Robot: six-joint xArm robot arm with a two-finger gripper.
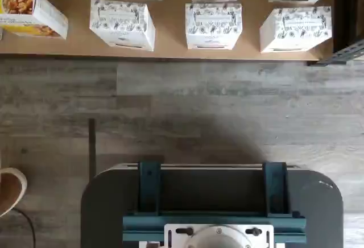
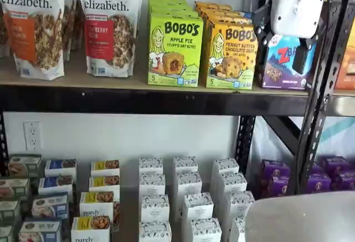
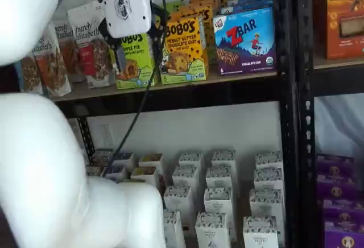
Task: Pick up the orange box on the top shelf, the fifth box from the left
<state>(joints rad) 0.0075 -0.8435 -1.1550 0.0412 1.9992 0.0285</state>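
Note:
The orange box (image 2: 230, 56) is a yellow-orange Bobo's Peanut Butter Chocolate Chip carton. It stands upright on the top shelf (image 2: 138, 100) between a lime-green Bobo's Apple Pie box (image 2: 175, 50) and a blue ZBar box (image 2: 283, 64). It shows in both shelf views (image 3: 183, 49). My gripper (image 2: 283, 45) hangs in front of the top shelf (image 3: 170, 94) at box height, apart from the cartons. In a shelf view the gripper (image 3: 138, 52) shows black fingers (image 3: 118, 54) spread with a gap. It holds nothing. The wrist view does not show the orange box.
Granola bags (image 2: 111, 25) stand at the left of the top shelf. Black uprights (image 2: 321, 86) stand to the right. White patterned cartons (image 1: 213, 26) fill the lower board (image 1: 165, 43). The dark mount with teal brackets (image 1: 213, 202) shows over grey flooring (image 1: 216, 111). My white arm (image 3: 51, 162) fills one shelf view's left side.

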